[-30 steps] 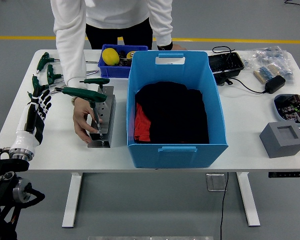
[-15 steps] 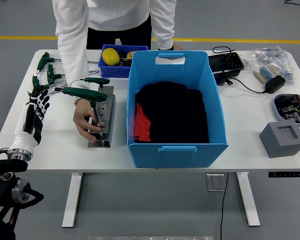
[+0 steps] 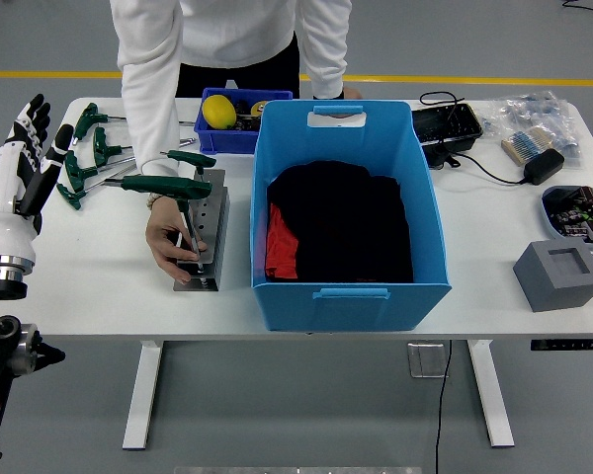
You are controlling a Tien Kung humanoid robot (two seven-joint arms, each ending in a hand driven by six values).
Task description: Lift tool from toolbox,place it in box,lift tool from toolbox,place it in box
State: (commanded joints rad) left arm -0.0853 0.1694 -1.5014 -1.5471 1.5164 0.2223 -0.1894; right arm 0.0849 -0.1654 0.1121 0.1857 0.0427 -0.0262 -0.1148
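At the desk's (image 3: 99, 286) left edge the left robot hand (image 3: 20, 148) has risen, fingers spread and empty; the tool (image 3: 165, 185) seemingly stays in the toolbox (image 3: 202, 232) under a person's hand (image 3: 171, 240), so no lift has begun.

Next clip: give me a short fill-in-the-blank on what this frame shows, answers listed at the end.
1. The left robot hand is raised at the table's left edge with its fingers ____.
2. The large blue box holds cloth that is mostly ____ with some red.
3. A person's hand rests against the ____ tool block, where a green-handled T-wrench stands.
4. The yellow ball sits in the small ____ bin.

Answers: open; black; metal; blue
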